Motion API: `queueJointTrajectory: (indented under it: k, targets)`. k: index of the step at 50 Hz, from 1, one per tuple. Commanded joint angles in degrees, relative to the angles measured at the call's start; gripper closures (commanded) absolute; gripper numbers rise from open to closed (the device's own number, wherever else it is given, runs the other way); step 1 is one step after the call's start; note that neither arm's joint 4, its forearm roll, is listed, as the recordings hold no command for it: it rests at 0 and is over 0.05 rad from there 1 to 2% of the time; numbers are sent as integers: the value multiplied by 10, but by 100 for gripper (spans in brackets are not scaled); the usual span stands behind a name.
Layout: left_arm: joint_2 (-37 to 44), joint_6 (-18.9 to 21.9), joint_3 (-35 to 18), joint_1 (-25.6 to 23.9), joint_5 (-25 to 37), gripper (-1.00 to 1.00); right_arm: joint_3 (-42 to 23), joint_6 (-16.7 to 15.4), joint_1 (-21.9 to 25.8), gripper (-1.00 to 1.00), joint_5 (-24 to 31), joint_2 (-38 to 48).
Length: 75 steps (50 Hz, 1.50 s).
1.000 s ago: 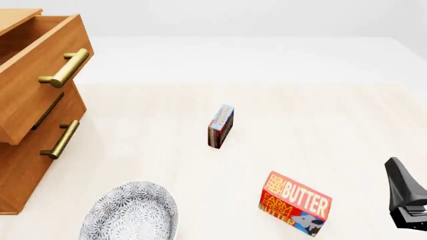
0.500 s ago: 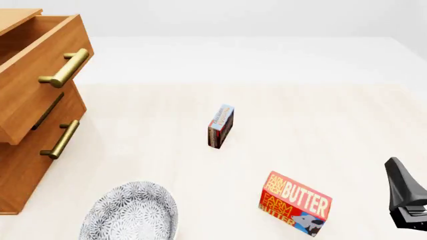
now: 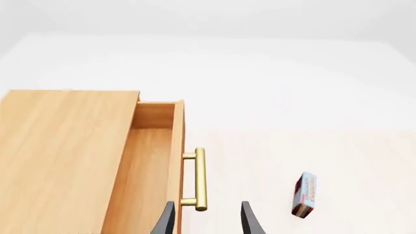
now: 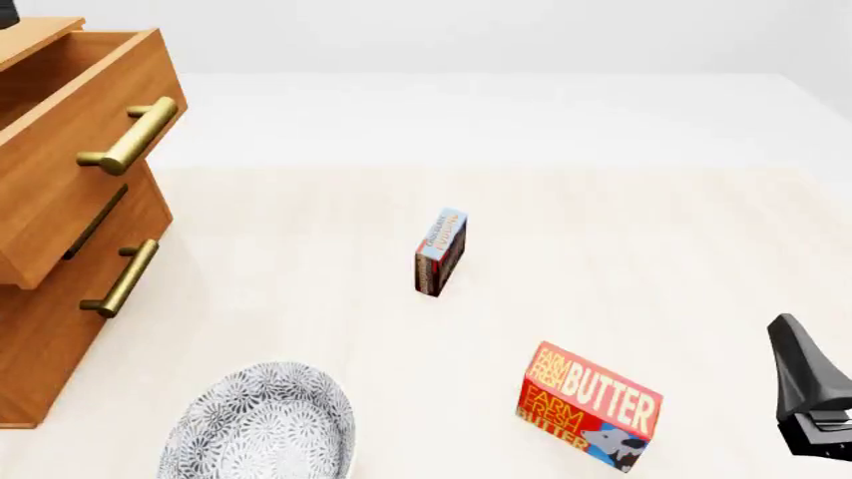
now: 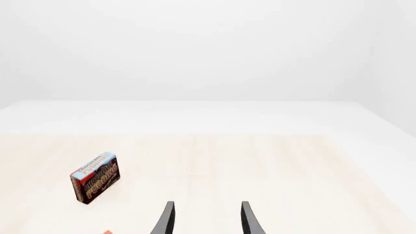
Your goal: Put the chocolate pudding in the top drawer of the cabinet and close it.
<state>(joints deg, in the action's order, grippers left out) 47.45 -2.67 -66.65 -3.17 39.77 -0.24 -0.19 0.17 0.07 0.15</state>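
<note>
Standing on edge on the pale table (image 4: 639, 230), the chocolate pudding (image 4: 441, 252) is our landmark: a small thin box, dark brown below, light blue and white above, touched by nothing.

We list the rest by its place relative to that box:

- Butter box (image 4: 588, 406): red-orange, nearer the arms and toward the right arm's side, well apart from the pudding.
- Patterned plate (image 4: 259, 424): grey and white, nearer the arms on the left arm's side, cut off by the lower edge of the front view.
- Cabinet (image 4: 40, 329): light brown wood, well to the left-arm side. Its top drawer (image 4: 83, 130) stands pulled out, the inside showing bare wood in the left wrist view, with a brass bar handle (image 4: 130, 136) on its front. The lower drawer (image 4: 80, 299) (with a like handle) sits pushed in.
- Left gripper (image 3: 206, 219): we see its two dark fingertips spread apart and holding nothing, hanging above the top drawer's handle, the pudding well off to one side.
- Right gripper (image 5: 206, 219): fingertips likewise spread and holding nothing, above bare table, the pudding well apart from it. In the front view only part of its dark body shows at the right edge.
</note>
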Motion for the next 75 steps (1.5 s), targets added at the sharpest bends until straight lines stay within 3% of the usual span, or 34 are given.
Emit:
queueJointTrajectory:
  k: [1, 18, 27, 45, 75]
  targets:
    - [23, -9, -19, 10, 33, -100, 0, 0, 0, -100, 0, 0]
    - [37, 11, -40, 51, 80, -100, 0, 0, 0, -100, 0, 0]
    - [32, 6, -36, 63, 89, -100, 0, 0, 0, -100, 0, 0]
    - [86, -18, -77, 58, 126, -100, 0, 0, 0, -100, 0, 0]
    - [118, -27, -49, 64, 113, -100, 0, 0, 0, -100, 0, 0]
